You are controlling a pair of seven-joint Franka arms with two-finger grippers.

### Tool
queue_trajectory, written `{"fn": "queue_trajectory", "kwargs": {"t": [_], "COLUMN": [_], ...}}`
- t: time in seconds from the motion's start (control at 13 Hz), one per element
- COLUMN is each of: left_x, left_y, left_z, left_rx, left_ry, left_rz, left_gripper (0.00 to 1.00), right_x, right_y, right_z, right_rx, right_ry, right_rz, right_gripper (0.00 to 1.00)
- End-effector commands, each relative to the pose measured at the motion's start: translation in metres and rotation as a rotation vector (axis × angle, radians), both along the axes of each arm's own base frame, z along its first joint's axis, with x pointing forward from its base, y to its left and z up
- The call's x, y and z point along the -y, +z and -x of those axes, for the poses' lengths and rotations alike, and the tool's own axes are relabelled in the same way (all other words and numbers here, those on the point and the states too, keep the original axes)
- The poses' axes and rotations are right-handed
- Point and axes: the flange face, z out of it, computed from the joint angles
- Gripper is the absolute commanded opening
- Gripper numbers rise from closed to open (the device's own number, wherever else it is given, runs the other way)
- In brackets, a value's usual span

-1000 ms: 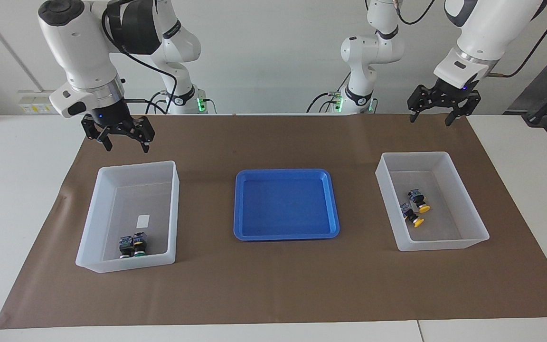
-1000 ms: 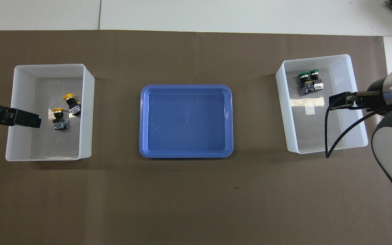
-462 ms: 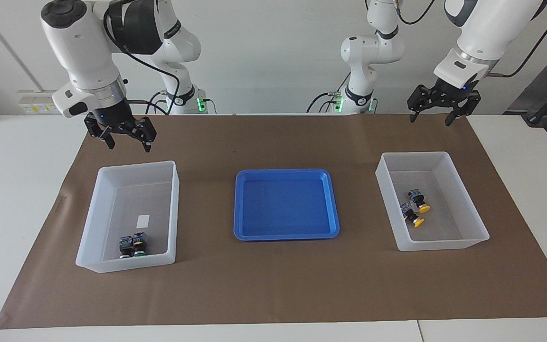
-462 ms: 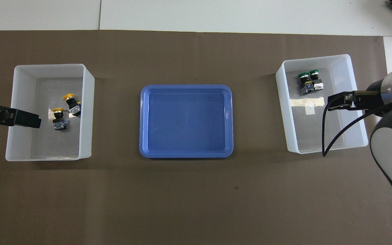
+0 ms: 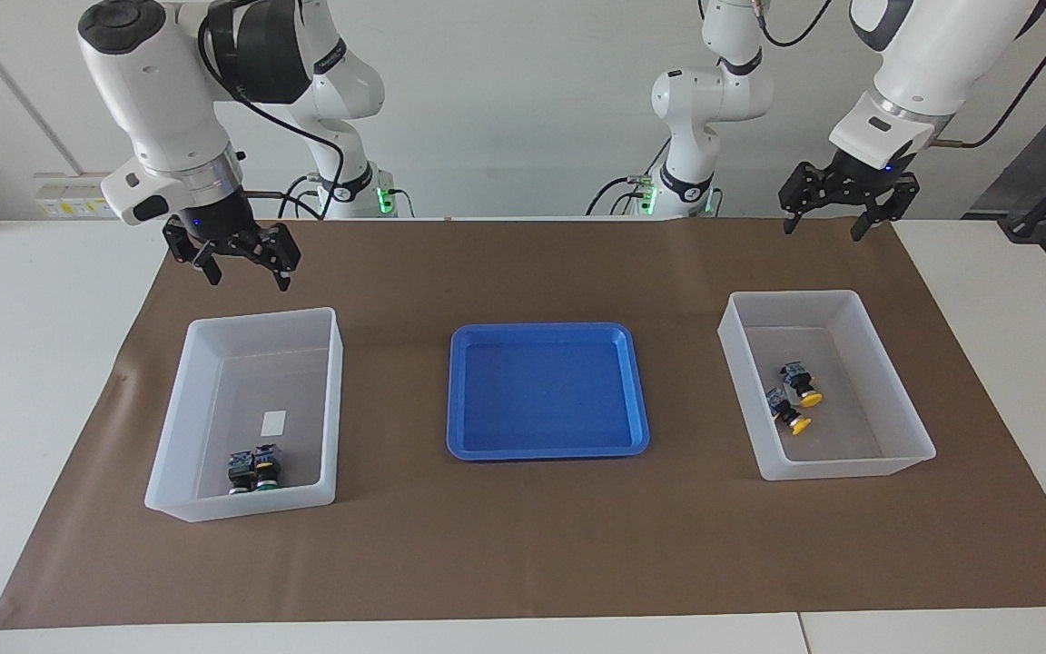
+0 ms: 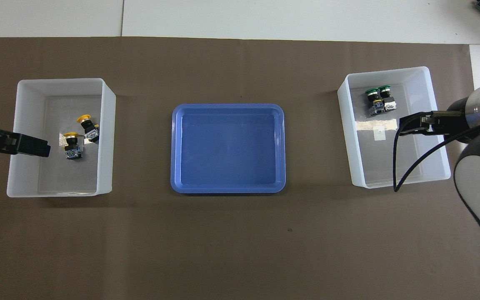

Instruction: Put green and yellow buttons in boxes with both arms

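While both arms hang up in the air, the left tool (image 5: 834, 202) sits spread wide and holding nothing over the brown surface (image 5: 532, 536) by the box (image 5: 886, 459) with the two yellow buttons (image 5: 791, 396). Same deal for the right tool (image 5: 241, 261): released, by the box (image 5: 169, 463) holding both green buttons (image 5: 253, 469). A blue tray (image 5: 459, 400) sits between the boxes.

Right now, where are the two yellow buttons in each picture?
Facing view: the yellow buttons lie in the white box at that picture's right, at the left arm's end of the table.
Overhead view: the yellow buttons lie in the white box at that picture's left.
Shared landmark: the blue tray sits mid-table in both, beside that box.
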Motion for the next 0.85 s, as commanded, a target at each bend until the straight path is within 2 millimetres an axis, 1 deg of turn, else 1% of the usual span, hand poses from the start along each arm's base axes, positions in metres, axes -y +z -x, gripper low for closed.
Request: {"fn": "queue_trajectory", "kwargs": {"t": [0.0, 0.31, 0.46, 0.77], "left_x": [-0.0025, -0.0025, -0.0025, -0.0025], "left_y": [0.004, 0.0031, 0.0039, 0.0039], "left_z": [0.0047, 0.0044, 0.0048, 0.0048], "left_rx": [-0.008, -0.011, -0.01, -0.01], "left_ry": [0.013, 0.013, 0.013, 0.013], "left_rz": [0.004, 0.004, 0.004, 0.004], "left_gripper": [1.0, 1.0, 1.0, 1.0], "right_x": [-0.0022, 0.0, -0.0002, 0.0005], "right_y": [0.0051, 0.0063, 0.0102, 0.0091], "right_z": [0.0021, 0.0003, 0.0006, 0.001], "right_rx": [0.011, 0.01, 0.002, -0.002], "right_ry": [-0.006, 0.037, 0.075, 0.076], "right_rz": [-0.029, -0.012, -0.004, -0.005], "right_gripper": [1.0, 1.0, 1.0, 1.0]}}
